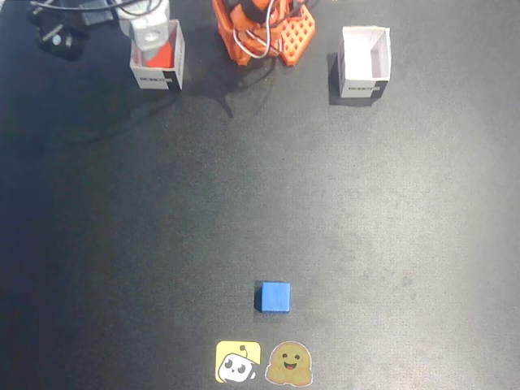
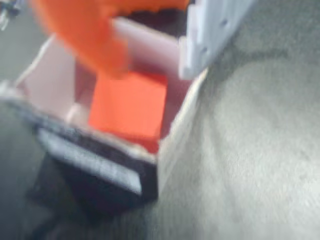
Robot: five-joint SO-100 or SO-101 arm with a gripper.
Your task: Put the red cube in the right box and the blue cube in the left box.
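The red cube (image 2: 127,107) lies inside the right box (image 2: 100,160), whose inner walls look pinkish-grey, with a black label strip on its front. In the fixed view this box (image 1: 156,77) stands at the back left, with red showing inside it. My gripper (image 2: 152,67) hangs just above the box, jaws apart: the orange finger is to the left of the cube and the white finger (image 2: 210,35) is to the right, neither touching it. The blue cube (image 1: 275,297) sits on the mat near the front. The left box (image 1: 364,63), with a bright white inner wall, stands at the back right.
The orange arm base (image 1: 264,32) stands between the two boxes at the back. Cables and a dark object (image 1: 61,36) lie at the back left. Two stickers (image 1: 264,363) lie at the front edge, just in front of the blue cube.
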